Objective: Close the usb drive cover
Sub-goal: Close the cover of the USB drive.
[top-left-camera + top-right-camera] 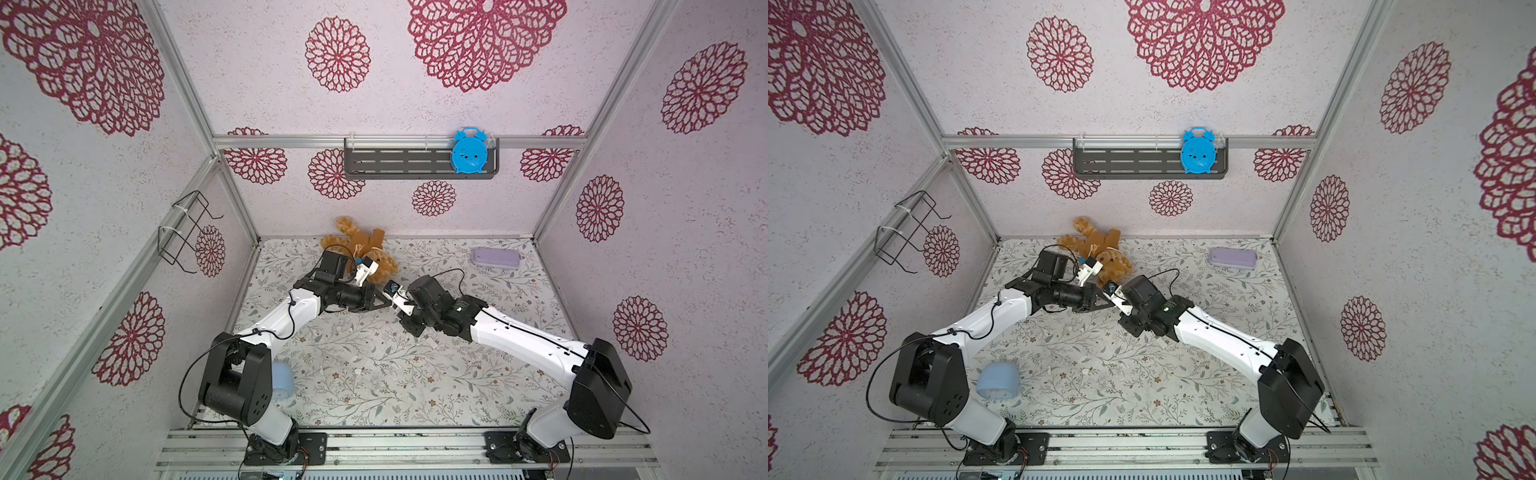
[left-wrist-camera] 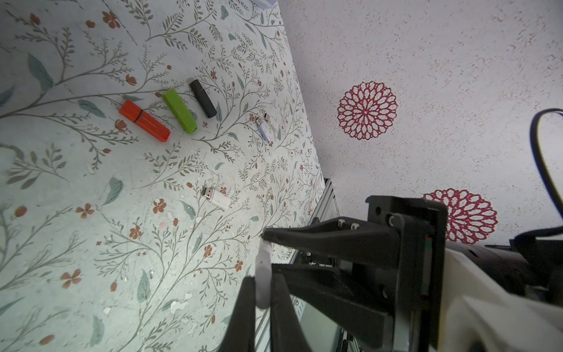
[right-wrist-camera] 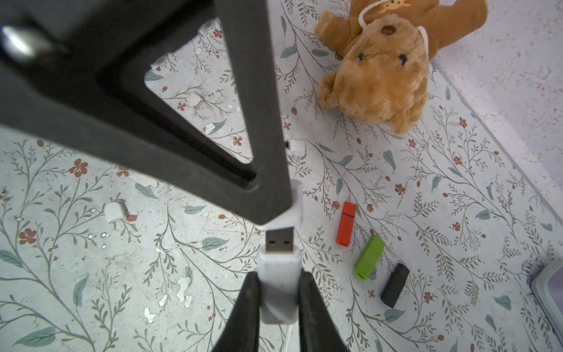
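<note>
Right wrist view, closest first. Shows the right gripper [image 3: 279, 275] clamped narrow on a white drive [image 3: 278, 292], with its bare metal plug [image 3: 279, 240] pointing away. Shows, just beyond, a white cap [image 3: 297, 207] pinched tight in the left gripper [image 2: 263, 282], touching the plug's tip but not yet seated, and seemingly a little askew. Places both in the air above the middle of the tabletop [image 3: 76, 268].

For a clean capping, probably: square the cap's mouth to the plug first. Push straight along the drive's length, slowly, without twisting. Keep both grips firm. Stop once the cap's rim meets the white body.

Counting outward on the tabletop:
- Three small white bits [image 3: 114, 211], caps or stubs, hard to tell.
- Three capped sticks [image 3: 369, 257] in a row between bear and case: orange, green, black.
- From the left wrist, one white stick [image 2: 217, 197] with a bare plug, possibly already counted among the bits.
- Also what look like two tiny pale sticks [image 2: 263, 127] side by side.
- One cup [image 1: 998, 380] by the near left corner.
- One bear [image 3: 380, 70] at the far edge.
- One lilac case [image 1: 495, 257] near the far right corner.
- One blue clock [image 1: 469, 151] on the one wall shelf [image 1: 395, 164].
</note>
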Motion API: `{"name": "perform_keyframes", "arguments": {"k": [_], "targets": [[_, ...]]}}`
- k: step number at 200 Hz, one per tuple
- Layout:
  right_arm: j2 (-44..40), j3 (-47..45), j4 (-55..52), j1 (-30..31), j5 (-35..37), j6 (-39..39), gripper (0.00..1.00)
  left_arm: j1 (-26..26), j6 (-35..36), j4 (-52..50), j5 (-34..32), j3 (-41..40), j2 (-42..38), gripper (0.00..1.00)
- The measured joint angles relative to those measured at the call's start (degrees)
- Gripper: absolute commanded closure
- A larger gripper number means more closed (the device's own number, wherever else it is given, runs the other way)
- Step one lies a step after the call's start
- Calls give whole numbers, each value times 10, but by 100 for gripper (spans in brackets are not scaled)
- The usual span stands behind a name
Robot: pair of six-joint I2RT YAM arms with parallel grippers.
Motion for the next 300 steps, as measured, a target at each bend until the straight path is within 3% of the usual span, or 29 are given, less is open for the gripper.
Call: {"name": "perform_keyframes", "arguments": {"k": [152, 300], "targets": [[-5, 0, 17, 1, 2, 0, 86, -1, 0, 2, 9, 5, 2, 93], [-13, -2, 13, 3, 8, -18, 88, -4, 58, -58, 21, 46, 25, 94]]}}
